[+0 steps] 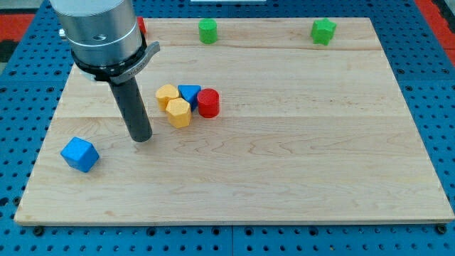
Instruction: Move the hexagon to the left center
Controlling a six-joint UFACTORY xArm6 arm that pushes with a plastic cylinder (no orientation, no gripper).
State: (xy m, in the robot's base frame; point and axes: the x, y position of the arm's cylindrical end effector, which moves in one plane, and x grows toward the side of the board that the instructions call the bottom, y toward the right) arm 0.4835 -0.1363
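Observation:
A yellow hexagon block [178, 112] lies on the wooden board [284, 156], left of the middle. It touches a yellow block [167, 94] above it, a blue triangular block [190, 92], and a red cylinder [208, 103] is a short gap to its right. My tip [143, 137] rests on the board to the left of the hexagon and a little lower, a short gap away.
A blue cube [79, 154] lies near the board's lower left. A green cylinder [207, 31] and a green star-like block [323, 31] sit at the top edge. A red block [141, 26] shows partly behind the arm at top left.

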